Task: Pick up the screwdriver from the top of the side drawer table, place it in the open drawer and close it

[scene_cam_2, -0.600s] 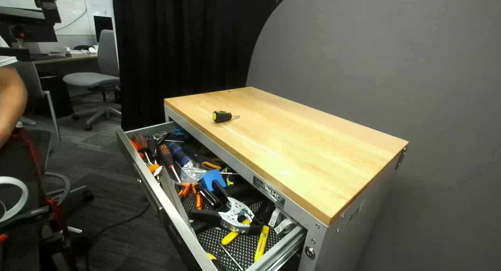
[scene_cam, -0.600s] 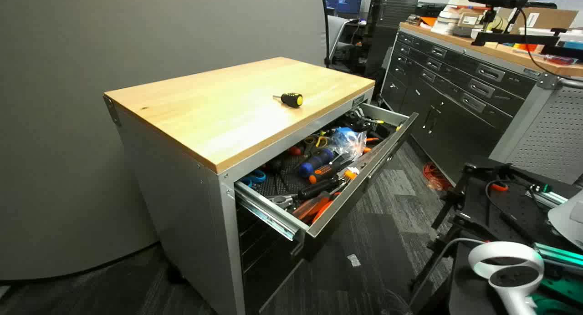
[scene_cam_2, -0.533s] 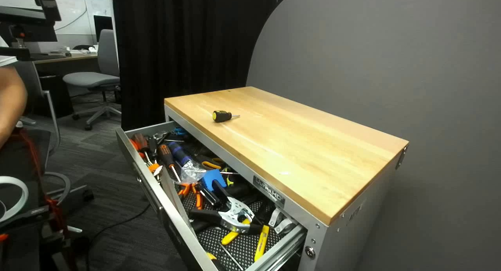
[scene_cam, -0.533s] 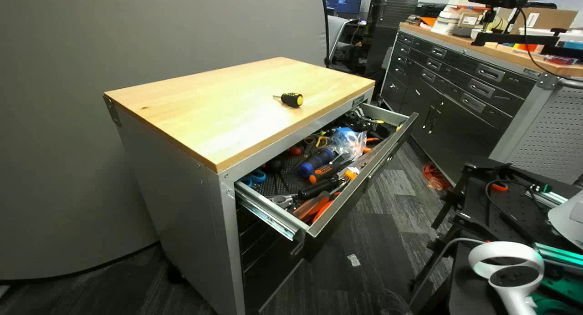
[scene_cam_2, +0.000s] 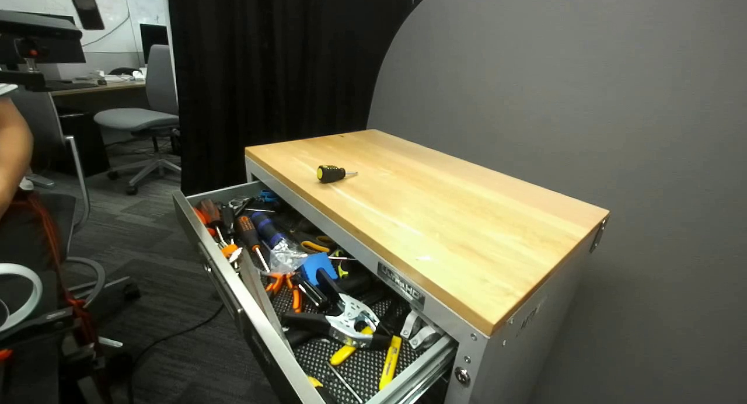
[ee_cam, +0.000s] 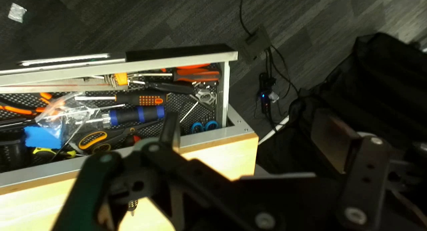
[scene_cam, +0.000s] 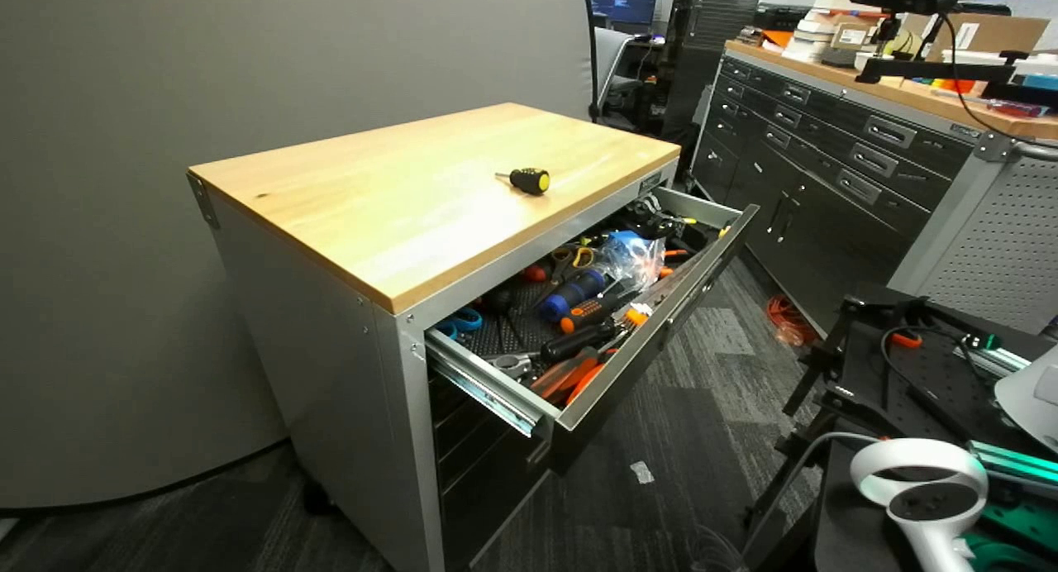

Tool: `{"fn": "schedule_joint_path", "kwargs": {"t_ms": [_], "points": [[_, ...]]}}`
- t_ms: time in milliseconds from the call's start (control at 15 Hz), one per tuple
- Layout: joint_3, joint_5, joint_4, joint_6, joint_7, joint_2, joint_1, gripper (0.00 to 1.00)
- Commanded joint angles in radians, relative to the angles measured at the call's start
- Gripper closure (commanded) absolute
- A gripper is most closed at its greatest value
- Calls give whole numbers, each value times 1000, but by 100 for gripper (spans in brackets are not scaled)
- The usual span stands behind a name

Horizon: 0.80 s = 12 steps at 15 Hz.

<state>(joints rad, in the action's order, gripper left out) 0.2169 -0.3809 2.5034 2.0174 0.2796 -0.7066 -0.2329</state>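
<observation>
Currently my claw is spread wide and holds nothing. The screwdriver lies on the table, handle toward the open drawer, tip pointing away. In the wrist view it shows, mostly hidden, below and left of the gap; its long axis, I judge, crosses the claw's closing line.

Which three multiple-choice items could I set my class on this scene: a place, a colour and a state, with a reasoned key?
1. Where is the screwdriver?
A) on the carpet
B) on the wooden tabletop
C) on the chair

2. What colour is its handle end?
A) yellow
B) white
C) red

3. How does the drawer stand?
A) shut
B) missing
C) pulled open

1 B: it lies there in both exterior views.
2 A: both exterior views show it yellow.
3 C: its inside shows in all three views.
</observation>
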Motion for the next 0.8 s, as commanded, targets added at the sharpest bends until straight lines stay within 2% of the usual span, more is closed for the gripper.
{"fn": "schedule_joint_path", "kwargs": {"t_ms": [0,133,333,600,733], "points": [[49,-2,-52,202,55,164,58,0],[56,31,-108,288,59,291,75,0],[72,153,-215,361,96,483,119,0],[47,397,-387,354,186,719,145,0],[13,497,-476,331,221,815,128,0]]}}
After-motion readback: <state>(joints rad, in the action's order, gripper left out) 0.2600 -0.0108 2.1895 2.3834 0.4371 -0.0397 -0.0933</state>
